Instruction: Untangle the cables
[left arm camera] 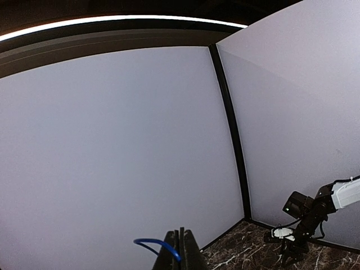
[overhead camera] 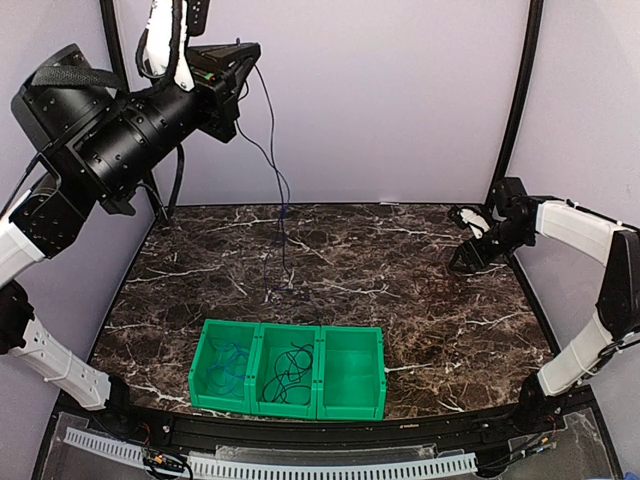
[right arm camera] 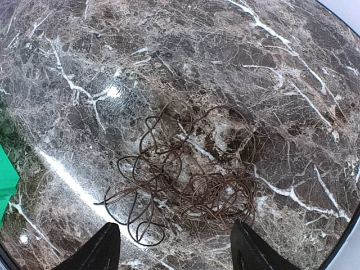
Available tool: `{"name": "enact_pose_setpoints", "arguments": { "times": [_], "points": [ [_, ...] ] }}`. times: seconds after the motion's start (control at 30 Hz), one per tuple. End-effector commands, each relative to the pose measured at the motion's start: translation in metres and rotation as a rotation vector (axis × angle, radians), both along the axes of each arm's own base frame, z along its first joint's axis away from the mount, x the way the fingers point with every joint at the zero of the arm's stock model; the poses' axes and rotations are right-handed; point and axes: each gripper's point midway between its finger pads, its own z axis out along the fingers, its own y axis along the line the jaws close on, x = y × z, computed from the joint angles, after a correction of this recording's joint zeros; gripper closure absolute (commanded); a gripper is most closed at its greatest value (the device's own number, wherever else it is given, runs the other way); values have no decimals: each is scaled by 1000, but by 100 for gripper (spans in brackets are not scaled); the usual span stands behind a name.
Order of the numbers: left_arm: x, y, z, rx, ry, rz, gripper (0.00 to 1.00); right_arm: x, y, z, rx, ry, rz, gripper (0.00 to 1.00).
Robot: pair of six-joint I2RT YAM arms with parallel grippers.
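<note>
Cables, two lots: blue cable (left arm camera: pixel 163 243) clenched in my left hand (overhead camera: pixel 244 62), upper left of the overhead frame.
It hangs down to the surface (overhead camera: pixel 420 300); my right hand (right arm camera: pixel 174 247) is released, fingers spread over a dark tangle (right arm camera: pixel 191 180).

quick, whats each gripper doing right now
Left gripper: closed on the blue cable, raised high.
Right gripper: open, holding nothing, poised over the dark cable tangle.

Your top camera sat high behind the bases, overlooking the table (overhead camera: pixel 420 300). Left wrist faced the back wall (left arm camera: pixel 112 157), sharing the right arm (left arm camera: pixel 315 209) with it. Right wrist looked closely down, perhaps mid-table.
</note>
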Motion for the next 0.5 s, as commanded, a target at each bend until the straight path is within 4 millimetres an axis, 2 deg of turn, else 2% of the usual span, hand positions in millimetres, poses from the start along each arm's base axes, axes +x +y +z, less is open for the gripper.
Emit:
{"name": "enact_pose_setpoints", "arguments": {
  "times": [0.0,0.27,0.47],
  "points": [
    [-7,10,30,-56,-83,5,100,2,5,2,17,-12,7,31],
    [-9,7,53,-37,-171,41,100,2,5,3,17,-13,7,31],
    [-12,14,68,-52,-199,51,100,2,4,1,14,-13,6,31]
  ]
}}
